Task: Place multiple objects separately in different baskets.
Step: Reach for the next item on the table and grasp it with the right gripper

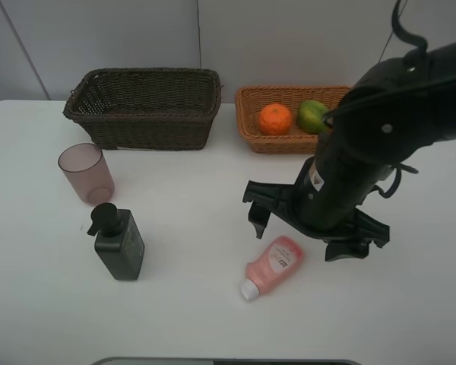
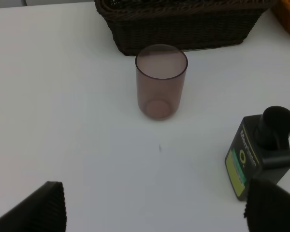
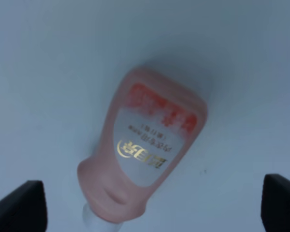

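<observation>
White table (image 1: 190, 228): pink tube (image 1: 273, 266) lies flat beneath right gripper (image 3: 150, 205), jaws wide apart either side, clear of it; left gripper (image 2: 157, 210) likewise apart near cup (image 2: 161, 79) and pump bottle (image 2: 258, 152); orange (image 1: 275, 119) and green fruit (image 1: 312, 115) sit in tan basket (image 1: 289, 143), beside dark basket (image 1: 144, 114).

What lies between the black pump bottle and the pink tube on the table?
Nothing: the exterior high view shows only bare white table between the black pump bottle and the pink tube.

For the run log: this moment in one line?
right gripper open above pink tube | left gripper open, empty | orange, green fruit in tan basket
</observation>
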